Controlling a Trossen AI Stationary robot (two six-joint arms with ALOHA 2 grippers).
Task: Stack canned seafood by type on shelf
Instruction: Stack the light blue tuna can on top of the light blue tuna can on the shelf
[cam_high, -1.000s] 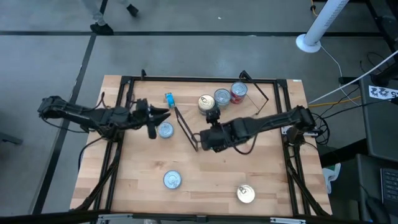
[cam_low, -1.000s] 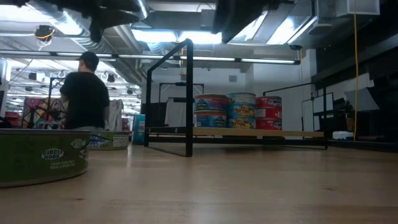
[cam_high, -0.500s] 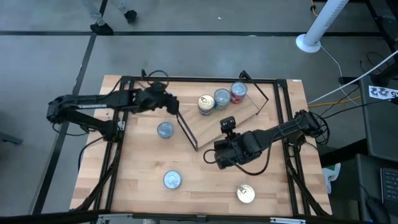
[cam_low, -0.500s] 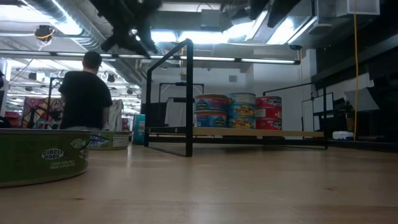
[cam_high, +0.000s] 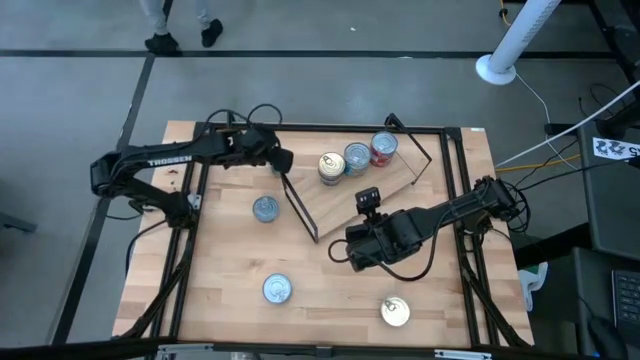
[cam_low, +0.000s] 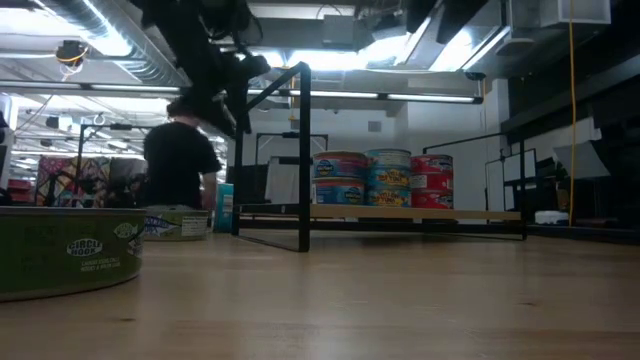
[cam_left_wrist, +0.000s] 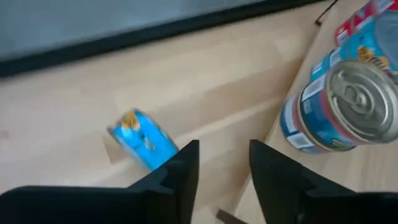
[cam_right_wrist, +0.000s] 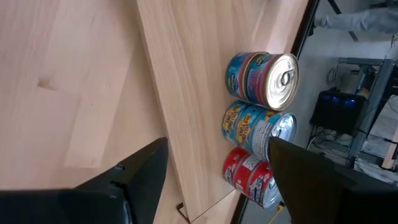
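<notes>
We have three stacks of tins (cam_high: 350, 160) standing in a row on the shelf (cam_high: 355, 195), and loose tins left on the worktop (cam_high: 225, 310): a small blue tin (cam_left_wrist: 144, 140) lying on its side near the shelf's wire end frame (cam_high: 298, 208), one flat tin (cam_high: 265, 209) just left of that frame, and two more, (cam_high: 277, 289) and (cam_high: 395, 312), toward the near edge

Our left gripper (cam_left_wrist: 224, 171) hovers above the tipped blue tin with its fingers apart and nothing between them. Our right gripper (cam_right_wrist: 214, 174) waits over the worktop just in front of the shelf, fingers wide apart and empty

We judge these tins stiff and fairly light, with smooth metal walls that could slip. A tin lying on its side may roll, so we would close across its flat ends or pin it squarely across the round wall

The wire frame stands just beside the blue tin, which leaves little room on that side; the far strip of worktop behind it is open. The shelf has bare board in front of the stacks
</notes>
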